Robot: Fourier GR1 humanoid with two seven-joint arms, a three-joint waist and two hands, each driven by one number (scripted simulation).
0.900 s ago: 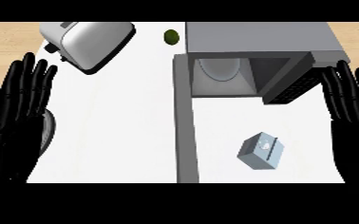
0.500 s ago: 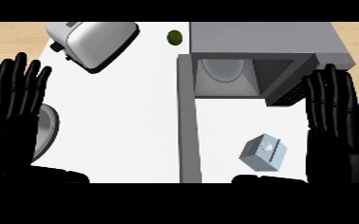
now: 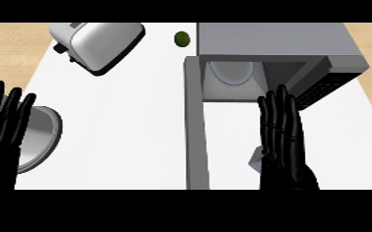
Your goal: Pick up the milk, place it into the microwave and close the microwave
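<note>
No readable text, no labels (none legible)

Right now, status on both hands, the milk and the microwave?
Left hand open, resting at left edge. Right hand open, over the milk, hiding most of it. Microwave door open; nothing seen blocking the opening.

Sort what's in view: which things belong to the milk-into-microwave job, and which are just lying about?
Job: milk, mostly under the right robot hand; microwave; its open door.
Lying about: toaster; small green object; grey round dish at the left edge; left robot hand, resting open.
</note>
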